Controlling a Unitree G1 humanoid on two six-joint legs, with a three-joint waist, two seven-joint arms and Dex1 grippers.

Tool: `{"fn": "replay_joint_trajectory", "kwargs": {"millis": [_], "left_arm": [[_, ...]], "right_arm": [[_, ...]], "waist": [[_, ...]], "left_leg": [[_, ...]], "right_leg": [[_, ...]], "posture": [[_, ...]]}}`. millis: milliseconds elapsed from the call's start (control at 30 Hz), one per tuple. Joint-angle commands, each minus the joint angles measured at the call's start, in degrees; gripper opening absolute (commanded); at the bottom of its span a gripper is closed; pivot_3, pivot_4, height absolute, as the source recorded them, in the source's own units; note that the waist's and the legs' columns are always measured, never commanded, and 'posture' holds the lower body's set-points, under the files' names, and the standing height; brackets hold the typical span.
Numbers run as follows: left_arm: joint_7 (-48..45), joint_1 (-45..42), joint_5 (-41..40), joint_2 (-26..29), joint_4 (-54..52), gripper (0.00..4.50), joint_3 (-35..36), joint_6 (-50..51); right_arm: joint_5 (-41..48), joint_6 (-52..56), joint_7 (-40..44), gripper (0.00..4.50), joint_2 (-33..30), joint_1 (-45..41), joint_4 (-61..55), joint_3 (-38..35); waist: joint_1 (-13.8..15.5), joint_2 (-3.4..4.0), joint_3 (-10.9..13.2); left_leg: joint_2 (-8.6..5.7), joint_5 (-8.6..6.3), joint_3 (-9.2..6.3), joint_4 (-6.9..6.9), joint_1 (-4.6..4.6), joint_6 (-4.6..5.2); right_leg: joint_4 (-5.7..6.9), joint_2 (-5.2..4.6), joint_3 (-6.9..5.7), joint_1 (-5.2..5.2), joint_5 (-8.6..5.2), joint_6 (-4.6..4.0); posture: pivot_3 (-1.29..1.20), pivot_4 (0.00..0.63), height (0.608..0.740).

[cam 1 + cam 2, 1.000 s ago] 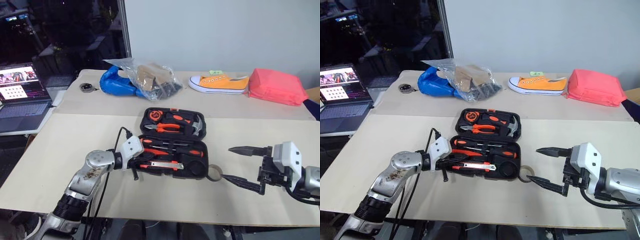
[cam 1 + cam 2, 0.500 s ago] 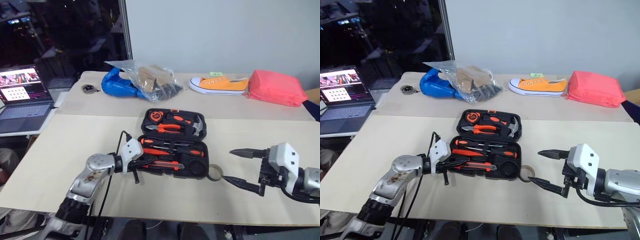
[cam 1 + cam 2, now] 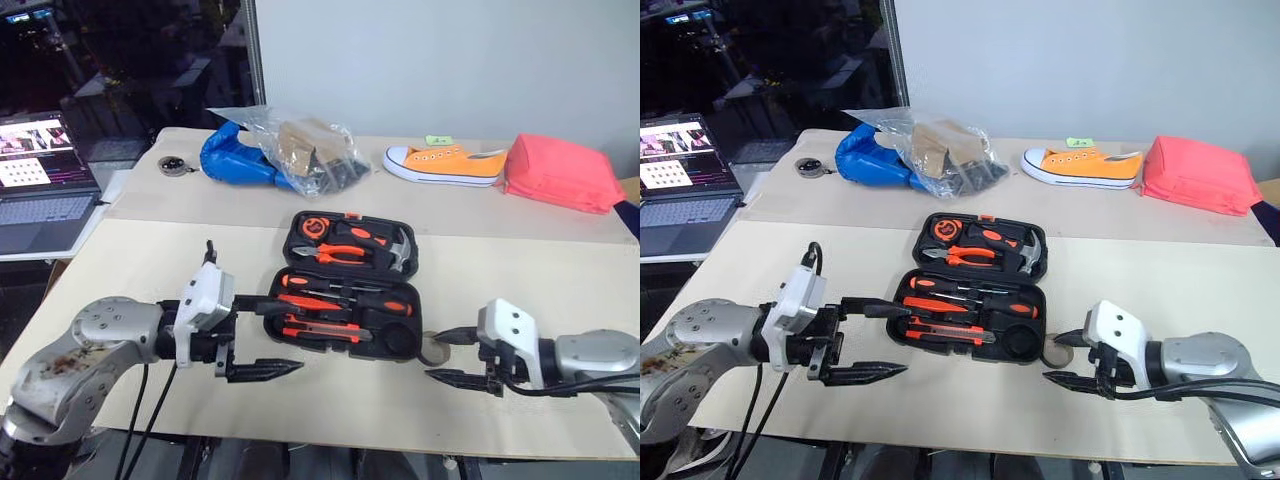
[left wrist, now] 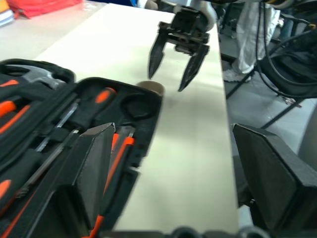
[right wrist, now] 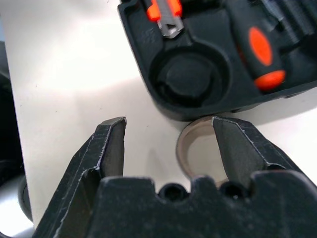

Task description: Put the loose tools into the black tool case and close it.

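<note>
The black tool case (image 3: 395, 300) lies open mid-table. Pliers, a hammer and a tape measure fill its lid. Orange-and-black screwdrivers (image 3: 345, 295) and a utility knife (image 3: 325, 328) lie in its base, beside a round empty recess (image 5: 185, 74). A greyish tape ring (image 5: 190, 148) lies loose on the table against the case's front right corner. My right gripper (image 3: 433, 357) is open and low at that ring, with one finger (image 5: 245, 148) over its rim. My left gripper (image 3: 268, 335) hangs open and empty just off the case's left front side.
Along the table's back stand a blue boxing glove with a clear plastic bag (image 3: 285, 152), an orange sneaker (image 3: 445, 160) and a pink-red pouch (image 3: 558, 172). A laptop (image 3: 40, 180) sits off the left side. The table's front edge (image 3: 330, 430) runs close below both grippers.
My left gripper has opened, lifted and drawn back from the case's base. My right gripper has narrowed and sunk down to the tape ring. The head camera has shifted a little.
</note>
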Motion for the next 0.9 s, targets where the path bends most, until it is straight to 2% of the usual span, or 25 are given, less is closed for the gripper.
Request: {"fn": "replay_joint_trajectory", "kwargs": {"millis": [33, 200, 233, 267, 500, 633, 767, 867, 900], "left_arm": [[2.2, 0.4, -1.9, 0.1, -3.3, 3.92, 0.5, 0.1], [1.8, 1.0, -2.1, 0.6, -2.8, 3.92, 0.5, -1.2], [1.2, 1.4, -1.7, 0.7, -2.5, 3.99, 0.5, -1.9], [0.7, 1.7, -1.3, 0.8, -2.2, 3.99, 0.5, -2.5], [-1.0, 3.6, 0.6, 0.8, -0.5, 3.99, 0.3, -5.2], [0.0, 3.4, 0.8, 0.3, -0.9, 3.99, -0.2, -5.0], [1.3, 3.1, -0.4, 0.6, -1.4, 3.99, 0.3, -3.9], [2.2, 3.5, -2.2, 1.2, -2.4, 3.99, 1.3, -3.0], [2.6, 3.7, -2.9, 1.4, -3.0, 3.99, 1.8, -2.5]], "right_arm": [[-3.6, 0.5, 0.3, 3.17, -1.8, -1.9, 1.6, 3.4], [-9.2, -1.3, -1.9, 3.17, -0.6, -5.8, 6.7, 8.0], [-10.2, -2.0, -2.1, 2.65, -0.2, -6.6, 7.5, 8.8], [-10.8, -2.4, -2.0, 2.44, 0.1, -7.2, 8.0, 9.4], [-10.9, -2.7, -1.2, 0.02, 1.1, -8.8, 8.0, 9.8], [-7.1, -1.1, 0.2, 0.02, -0.1, -6.7, 5.2, 4.7], [3.7, 4.9, 5.2, 0.02, -2.9, -5.0, -2.6, -3.8], [7.2, 8.2, 5.3, 0.02, -3.6, -10.8, -6.1, -1.9], [6.5, 8.9, 4.8, 0.02, -2.8, -14.2, -6.4, 1.3]], "waist": [[0.0, 0.0, 0.0], [-0.3, -0.01, 0.0], [-0.3, 0.0, 0.0], [-0.4, -0.01, 0.0], [-0.4, -0.03, 0.0], [-0.1, -0.01, 0.0], [0.0, 0.06, 0.1], [-0.7, -0.01, 0.1], [-1.0, -0.03, 0.1]], "left_leg": [[0.0, 0.0, 0.01, 0.0, 0.02, 0.0], [0.02, 0.0, 0.22, 0.0, 0.06, 0.0], [0.02, 0.0, 0.27, 0.0, 0.06, 0.0], [0.01, 0.0, 0.3, 0.0, 0.06, 0.0], [0.06, 0.0, 0.36, 0.0, 0.11, 0.0], [0.07, 0.0, 0.36, -0.01, 0.08, 0.0], [0.05, 0.0, 0.32, -0.02, -0.01, 0.0], [0.08, 0.0, 0.21, -0.03, 0.04, 0.0], [0.12, 0.0, 0.15, -0.03, 0.07, 0.0]], "right_leg": [[0.01, 0.01, 0.0, 0.01, 0.0, 0.0], [0.02, 0.08, 0.02, 0.0, 0.02, -0.05], [0.02, 0.09, 0.03, -0.01, 0.03, -0.06], [0.02, 0.09, 0.03, -0.02, 0.03, -0.06], [0.03, 0.14, 0.04, 0.01, 0.06, -0.12], [0.02, 0.13, 0.03, -0.01, 0.05, -0.11], [0.01, 0.07, 0.02, -0.05, 0.05, -0.11], [0.02, 0.1, 0.05, 0.0, 0.05, -0.09], [0.02, 0.13, 0.06, -0.01, 0.06, -0.11]], "posture": [[0.0, 0.15, 0.74], [0.0, 0.15, 0.74], [0.0, 0.15, 0.74], [0.0, 0.15, 0.74], [0.0, 0.15, 0.74], [0.0, 0.15, 0.74], [0.0, 0.15, 0.74], [0.0, 0.15, 0.74], [0.0, 0.15, 0.74]]}}
